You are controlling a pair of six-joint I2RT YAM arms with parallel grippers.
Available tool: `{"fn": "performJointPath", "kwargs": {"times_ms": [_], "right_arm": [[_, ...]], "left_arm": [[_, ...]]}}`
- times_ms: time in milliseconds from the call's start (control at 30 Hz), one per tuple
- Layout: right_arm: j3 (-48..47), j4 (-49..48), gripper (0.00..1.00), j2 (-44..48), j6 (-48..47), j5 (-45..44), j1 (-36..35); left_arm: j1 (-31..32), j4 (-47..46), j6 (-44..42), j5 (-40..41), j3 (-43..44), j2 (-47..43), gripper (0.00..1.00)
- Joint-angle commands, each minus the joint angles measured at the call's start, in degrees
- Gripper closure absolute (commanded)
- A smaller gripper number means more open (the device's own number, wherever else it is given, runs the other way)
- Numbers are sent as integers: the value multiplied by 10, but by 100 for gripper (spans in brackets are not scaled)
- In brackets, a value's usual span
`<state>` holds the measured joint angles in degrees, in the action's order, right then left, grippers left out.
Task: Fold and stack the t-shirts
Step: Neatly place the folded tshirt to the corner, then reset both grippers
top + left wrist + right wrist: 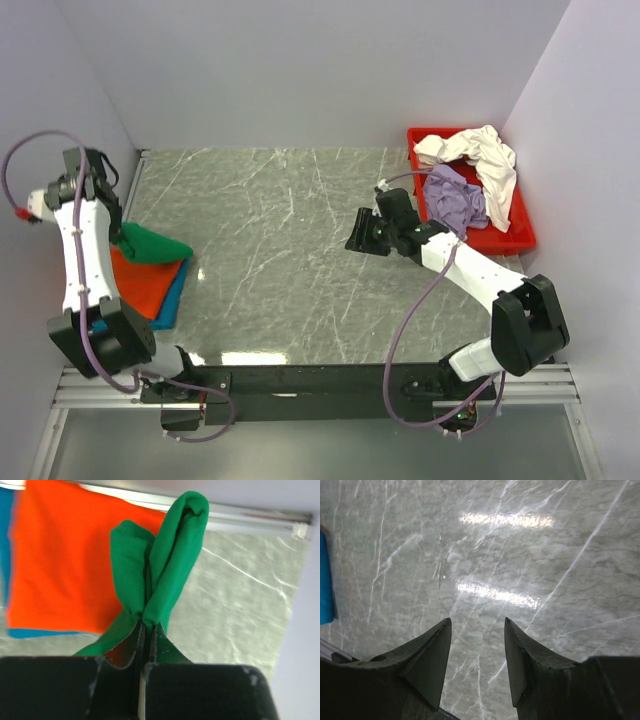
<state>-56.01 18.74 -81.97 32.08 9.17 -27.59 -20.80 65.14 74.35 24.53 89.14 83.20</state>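
Pinching the green t-shirt (170, 555) with the left gripper (145, 628), on the left.
Jaws squeeze tight on a green fold over the orange t-shirt (65, 560), which lies on the teal t-shirt (179, 292). The right gripper (477, 645) hangs half open over the marble table (545, 560), holding nothing. The cream-white t-shirt (490, 165) and lavender t-shirt (455, 195) lie in the red tray (513, 238), far right.
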Motion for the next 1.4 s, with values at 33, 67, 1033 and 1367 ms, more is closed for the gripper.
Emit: {"fn": "performJointPath", "kwargs": {"times_ms": [33, 67, 1033, 1367], "right_arm": [[-7, 5, 46, 26, -3, -8, -25], [-5, 4, 46, 27, -2, -9, -30], [48, 4, 29, 171, 13, -43, -63], [126, 21, 26, 316, 31, -132, -63]], "left_arm": [[-38, -31, -11, 31, -118, -108, 99], [-45, -33, -13, 39, -141, -126, 93], [380, -275, -112, -69, -323, -255, 1], [703, -315, -119, 69, -296, -127, 1]]}}
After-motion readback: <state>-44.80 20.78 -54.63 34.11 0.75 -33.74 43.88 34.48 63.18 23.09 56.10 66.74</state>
